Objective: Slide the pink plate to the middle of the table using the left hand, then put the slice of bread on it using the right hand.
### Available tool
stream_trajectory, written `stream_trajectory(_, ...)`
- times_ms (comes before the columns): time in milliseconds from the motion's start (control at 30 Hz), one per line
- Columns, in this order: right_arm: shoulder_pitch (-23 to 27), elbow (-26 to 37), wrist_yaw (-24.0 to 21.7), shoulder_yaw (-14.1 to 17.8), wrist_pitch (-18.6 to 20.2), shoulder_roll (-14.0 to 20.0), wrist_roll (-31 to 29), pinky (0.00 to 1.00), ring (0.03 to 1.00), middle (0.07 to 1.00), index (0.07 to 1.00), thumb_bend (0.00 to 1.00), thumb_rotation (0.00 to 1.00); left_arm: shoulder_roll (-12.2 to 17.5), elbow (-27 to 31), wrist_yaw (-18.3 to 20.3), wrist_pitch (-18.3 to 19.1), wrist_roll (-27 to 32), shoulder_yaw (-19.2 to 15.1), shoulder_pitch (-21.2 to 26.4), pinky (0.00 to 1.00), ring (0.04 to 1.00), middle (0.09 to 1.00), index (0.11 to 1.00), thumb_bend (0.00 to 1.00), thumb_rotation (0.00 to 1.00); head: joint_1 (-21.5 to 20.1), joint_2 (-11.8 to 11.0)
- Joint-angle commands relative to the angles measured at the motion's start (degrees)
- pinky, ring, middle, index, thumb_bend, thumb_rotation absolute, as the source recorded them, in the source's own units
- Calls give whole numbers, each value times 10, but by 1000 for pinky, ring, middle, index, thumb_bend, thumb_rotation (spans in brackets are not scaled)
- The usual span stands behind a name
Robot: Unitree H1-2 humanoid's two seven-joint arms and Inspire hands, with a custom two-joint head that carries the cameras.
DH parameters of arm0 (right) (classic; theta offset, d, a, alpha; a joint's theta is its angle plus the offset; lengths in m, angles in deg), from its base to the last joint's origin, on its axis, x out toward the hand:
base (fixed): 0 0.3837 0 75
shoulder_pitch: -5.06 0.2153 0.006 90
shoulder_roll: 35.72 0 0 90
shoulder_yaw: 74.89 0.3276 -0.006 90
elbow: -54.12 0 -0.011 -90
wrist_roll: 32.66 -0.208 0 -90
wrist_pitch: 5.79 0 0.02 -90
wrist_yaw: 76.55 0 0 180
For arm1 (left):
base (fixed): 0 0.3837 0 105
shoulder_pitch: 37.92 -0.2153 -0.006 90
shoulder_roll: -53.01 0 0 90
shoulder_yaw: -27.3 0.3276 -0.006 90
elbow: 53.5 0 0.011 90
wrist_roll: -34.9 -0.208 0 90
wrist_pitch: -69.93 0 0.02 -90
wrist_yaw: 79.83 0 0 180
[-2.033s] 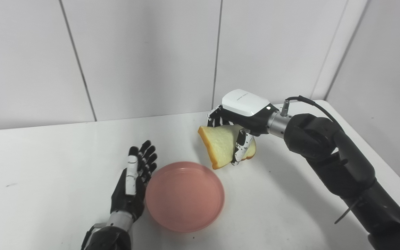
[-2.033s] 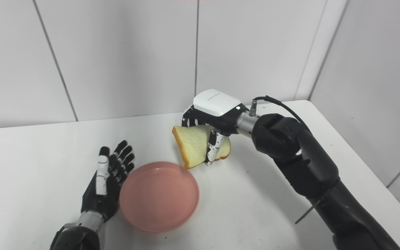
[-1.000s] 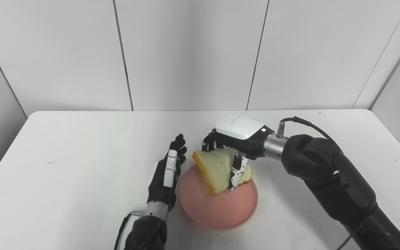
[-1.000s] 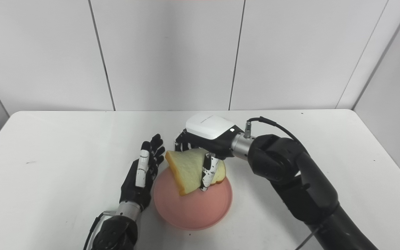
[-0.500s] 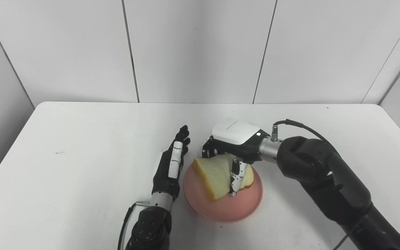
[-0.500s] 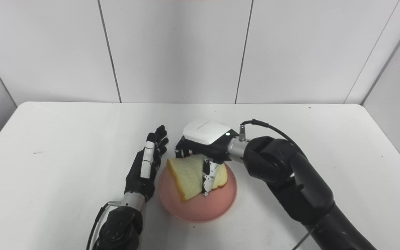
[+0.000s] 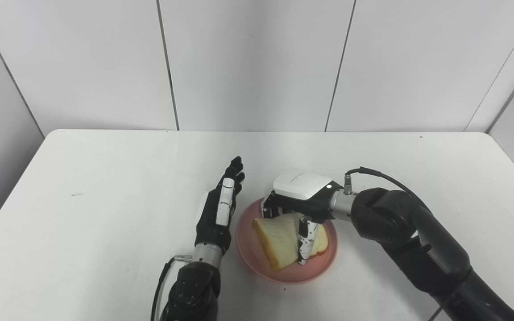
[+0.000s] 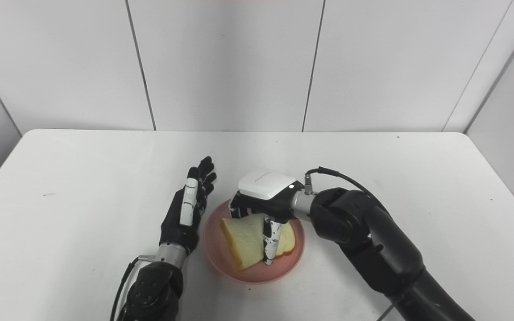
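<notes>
Held the bread (image 7: pixel 283 238) in the right hand (image 7: pixel 299 209), fingers (image 7: pixel 304 238) wrapped over the slice's right half, low over the plate (image 7: pixel 257 258) near the table's (image 7: pixel 105 187) middle; lower crust corner looked down on the plate or nearly so, contact unclear. Kept the left hand (image 7: pixel 217 218) flat and spread, holding nothing, just beside the plate's left rim. Judged the bread light, soft and easily dented, so best gripped gently across the broad faces near the crust. Judged the plate stiff, smooth, apt to slide
</notes>
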Motion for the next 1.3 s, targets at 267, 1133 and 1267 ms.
stream_trajectory(267, 21, 2, 22, 8, -24, 7, 1, 601, 657, 713, 666, 790, 485, -13, 19, -1, -14, -4, 3, 10, 1000, 972, 965, 914, 750, 1000, -4, -2)
stream_trajectory(1133, 41, 58, -64, 28, 12, 30, 2, 826, 856, 862, 845, 1000, 551, -12, 25, 3, -2, 1, 0, 12, 1000, 960, 963, 913, 748, 1000, -11, -1)
stream_trajectory(1267, 36, 77, -77, 50, 37, 35, -19, 845, 868, 871, 851, 1000, 538, -10, 28, 5, 2, 3, 0, 10, 1000, 960, 961, 913, 742, 1000, -10, -2)
